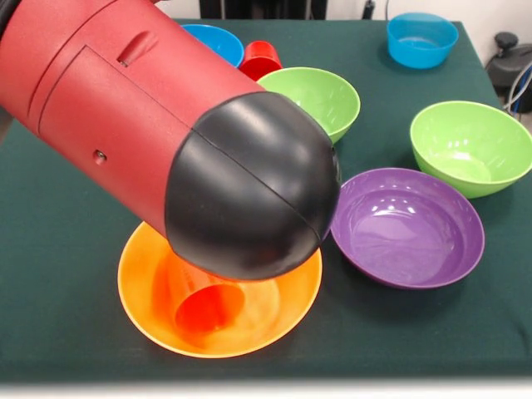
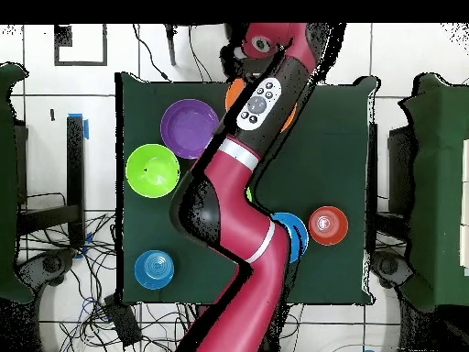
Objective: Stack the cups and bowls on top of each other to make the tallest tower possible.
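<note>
The big orange bowl (image 1: 150,291) sits at the table's near side, partly under the arm; its rim also shows in the overhead view (image 2: 234,92). A red cup (image 1: 206,306) stands tilted inside it, its top hidden by the arm's black end cap (image 1: 249,187). The wide purple bowl (image 1: 407,229) (image 2: 190,128) sits to its right. Two lime green bowls (image 1: 320,96) (image 1: 470,145) stand behind. Two blue bowls (image 1: 421,39) (image 1: 212,40) and another red cup (image 1: 260,58) stand at the far side. The gripper is hidden by the arm in both views.
A small reddish bowl (image 2: 329,225) sits alone on the overhead view's right. The arm (image 2: 229,202) crosses the table's middle and covers part of a blue bowl (image 2: 293,236). Another blue bowl (image 2: 156,269) and a green bowl (image 2: 153,170) sit on the left.
</note>
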Tool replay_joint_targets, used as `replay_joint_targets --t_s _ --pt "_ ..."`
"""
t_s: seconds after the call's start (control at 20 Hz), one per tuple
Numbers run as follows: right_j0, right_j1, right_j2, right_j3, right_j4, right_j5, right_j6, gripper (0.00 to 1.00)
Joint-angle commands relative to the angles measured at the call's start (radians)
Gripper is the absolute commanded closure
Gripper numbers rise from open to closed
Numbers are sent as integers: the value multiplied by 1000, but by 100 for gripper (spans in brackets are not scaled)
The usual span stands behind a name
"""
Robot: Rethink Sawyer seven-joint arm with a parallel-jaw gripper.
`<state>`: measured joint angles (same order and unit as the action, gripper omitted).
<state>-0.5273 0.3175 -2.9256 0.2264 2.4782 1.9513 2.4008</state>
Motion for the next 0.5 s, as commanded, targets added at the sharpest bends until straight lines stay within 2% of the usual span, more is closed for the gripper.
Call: replay_joint_targets --t_s 0.05,0.5 --pt "-8 38 -125 -52 -24 76 -84 0" --pt "-11 45 -126 -54 -16 61 -80 0"
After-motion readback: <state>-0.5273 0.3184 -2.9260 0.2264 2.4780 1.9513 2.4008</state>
